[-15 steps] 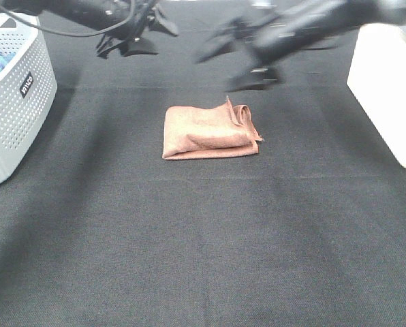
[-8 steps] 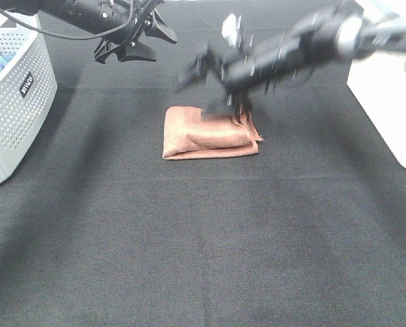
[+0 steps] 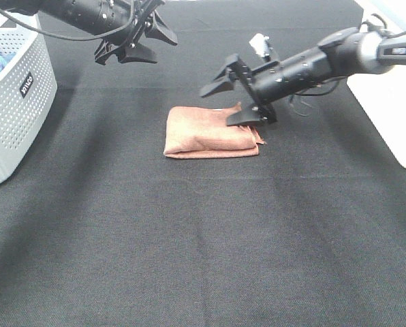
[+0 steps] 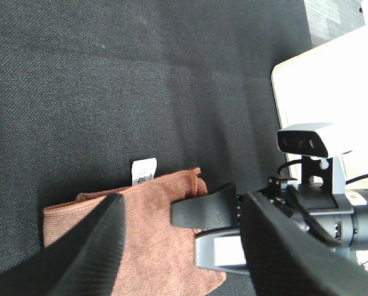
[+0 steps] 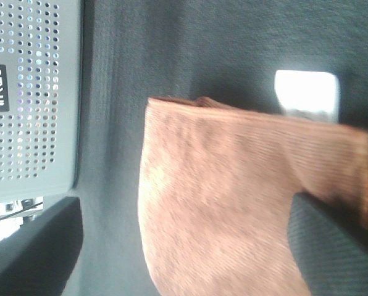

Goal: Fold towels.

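Both arms are jointed matte black tubes. The left black arm (image 3: 73,10) trails a thin black cable (image 3: 46,34). The right black arm (image 3: 312,65) wears a silver-grey collar (image 3: 377,48) bearing a small white label (image 3: 400,51), its print too small to read. The left gripper (image 3: 152,42) and right gripper (image 3: 222,103) are black and two-fingered, with finely ribbed fingers (image 4: 104,246). A pale grey wrist camera (image 4: 307,139) has a dark lens strip.

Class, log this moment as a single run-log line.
right jaws: open at folded brown cloth towel | left jaws: open, empty, raised
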